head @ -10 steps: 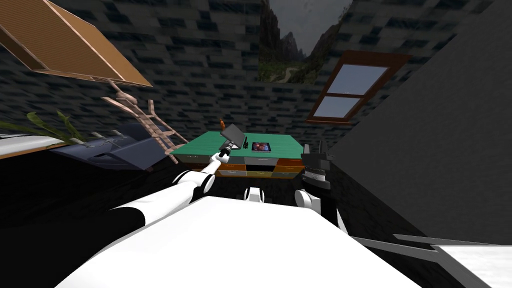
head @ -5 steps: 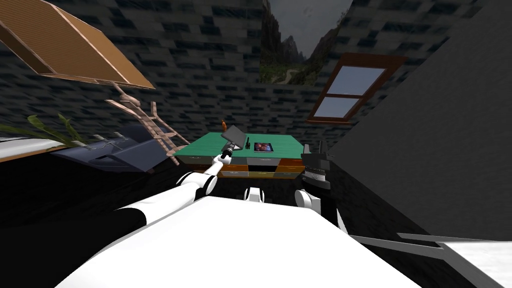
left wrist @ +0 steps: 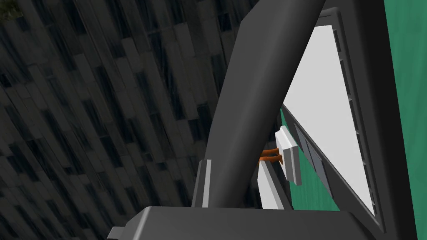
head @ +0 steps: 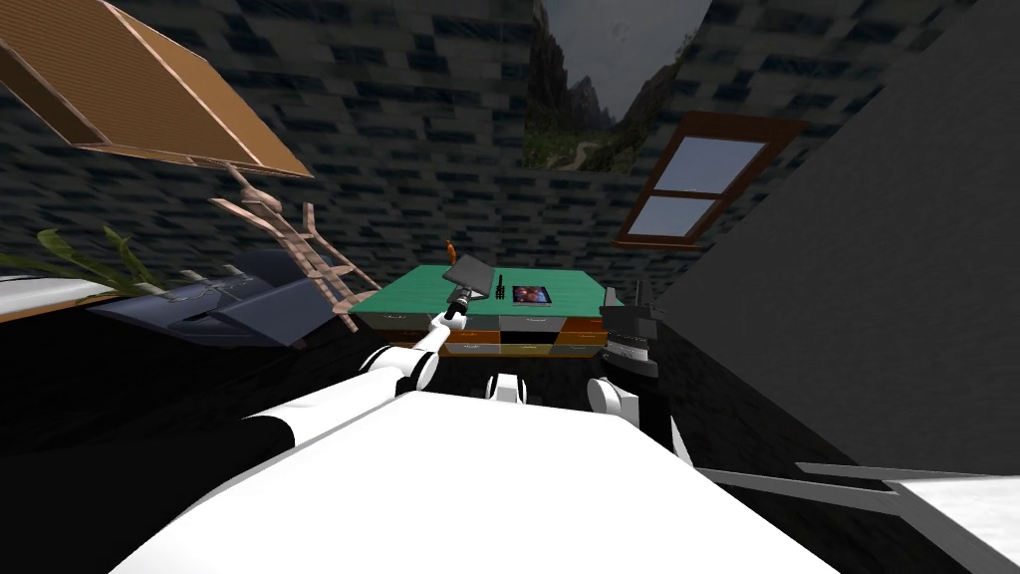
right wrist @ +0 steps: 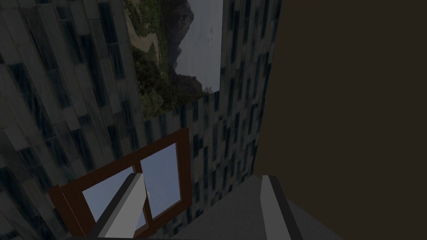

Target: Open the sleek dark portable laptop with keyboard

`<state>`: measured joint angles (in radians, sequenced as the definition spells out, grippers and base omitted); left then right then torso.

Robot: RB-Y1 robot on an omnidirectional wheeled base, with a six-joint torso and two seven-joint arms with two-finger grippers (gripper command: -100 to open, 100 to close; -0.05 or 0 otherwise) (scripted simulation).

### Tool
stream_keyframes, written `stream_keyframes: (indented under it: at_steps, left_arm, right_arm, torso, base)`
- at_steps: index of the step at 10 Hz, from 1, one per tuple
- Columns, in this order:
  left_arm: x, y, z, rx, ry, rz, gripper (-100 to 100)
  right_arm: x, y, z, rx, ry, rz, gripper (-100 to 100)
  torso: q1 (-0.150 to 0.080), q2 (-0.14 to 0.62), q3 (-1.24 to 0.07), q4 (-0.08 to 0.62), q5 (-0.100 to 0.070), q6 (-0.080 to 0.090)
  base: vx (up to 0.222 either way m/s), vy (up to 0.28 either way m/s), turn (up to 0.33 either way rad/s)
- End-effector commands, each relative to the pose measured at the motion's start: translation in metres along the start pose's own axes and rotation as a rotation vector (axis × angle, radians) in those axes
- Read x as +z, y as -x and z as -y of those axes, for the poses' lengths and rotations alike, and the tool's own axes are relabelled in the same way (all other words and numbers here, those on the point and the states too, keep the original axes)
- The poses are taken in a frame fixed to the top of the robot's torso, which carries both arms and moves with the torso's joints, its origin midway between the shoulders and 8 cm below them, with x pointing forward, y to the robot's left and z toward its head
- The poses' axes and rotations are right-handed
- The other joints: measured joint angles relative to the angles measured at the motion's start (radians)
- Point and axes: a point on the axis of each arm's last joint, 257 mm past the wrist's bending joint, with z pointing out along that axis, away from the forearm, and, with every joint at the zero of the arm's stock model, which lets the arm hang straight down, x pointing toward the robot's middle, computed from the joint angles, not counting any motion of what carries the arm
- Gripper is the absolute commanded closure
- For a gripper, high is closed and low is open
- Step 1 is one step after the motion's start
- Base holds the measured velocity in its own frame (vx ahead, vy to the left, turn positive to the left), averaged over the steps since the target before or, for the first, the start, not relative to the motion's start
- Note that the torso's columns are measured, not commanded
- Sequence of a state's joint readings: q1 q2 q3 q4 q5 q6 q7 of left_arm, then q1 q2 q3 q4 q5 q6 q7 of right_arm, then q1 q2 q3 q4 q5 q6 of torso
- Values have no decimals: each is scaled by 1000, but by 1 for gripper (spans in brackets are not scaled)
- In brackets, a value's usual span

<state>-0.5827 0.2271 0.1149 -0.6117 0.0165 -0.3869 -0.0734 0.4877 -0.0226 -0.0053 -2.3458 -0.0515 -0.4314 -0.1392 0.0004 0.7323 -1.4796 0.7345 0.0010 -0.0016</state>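
Task's thing: the slim dark grey laptop with a white keyboard area sits left of the middle of the green-topped desk with grey and orange drawer fronts (head: 568,284). Its lid is raised partway and slanted.
Left fingers (left wrist: 205,183): closed on the dark rounded edge of the lid (left wrist: 258,83), one light grey blade against each face.
Right fingers (right wrist: 129,204): spread apart and empty, held up by the desk's near right corner, well apart from the laptop.
Step in hand: by my reading, swinging the lid up and back on its hinge.
Doing it well: carry the hand along an arc about the hinge, not in a straight pull, so the base is not dragged over the desk. Keep the pinch square to the lid's edge so that it cannot slip out. Stay off the small dark upright object (head: 499,285) just right of the laptop.
Head view adds: the layout. It shows the left arm reaching to the laptop's near side, a flat dark-framed panel with a colourful picture (head: 531,295) further right, and a small orange thing (head: 450,246) at the far edge.
Left wrist view adds: the grip itself, the white keyboard area (left wrist: 325,125), and the wedge of green desk top between lid and base.
Right wrist view adds: the gap between that arm's blades.
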Motion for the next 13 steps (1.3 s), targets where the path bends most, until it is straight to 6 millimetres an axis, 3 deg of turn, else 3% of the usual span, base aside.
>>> stream_keyframes:
  at_steps: [1,3,4,9,11,12,13]
  left_arm:
    - [-14,5,-12,-56,-1,14,100]
    - [-21,9,-19,-103,0,29,100]
    - [-8,10,-7,-87,2,24,-100]
    - [20,22,30,-86,2,24,-100]
    - [18,20,26,-87,4,24,-100]
    - [18,20,26,-87,7,23,0]
    - [18,20,25,-87,10,23,0]
  right_arm:
    - [0,0,0,0,0,0,0]
    - [0,0,0,0,0,0,0]
    - [0,0,0,0,0,0,0]
    - [0,0,0,0,0,0,0]
    - [0,0,0,0,0,0,0]
    - [0,0,0,0,0,0,0]
    - [0,0,0,0,0,0,0]
  torso:
    - [-1,2,1,1,-1,2]
    - [-1,4,3,3,-1,2]
    - [0,5,3,3,-1,1]
    - [-1,9,6,6,-2,2]
    - [-2,6,4,5,-2,1]
    - [-1,5,3,4,-2,1]
    - [-1,5,3,4,-1,2]
  base:
    - [30,53,-120]
    - [27,43,-51]
    - [-14,20,-15]
    - [-65,-11,4]
    - [-25,-6,-3]
    - [-5,-2,0]
    - [0,0,0]
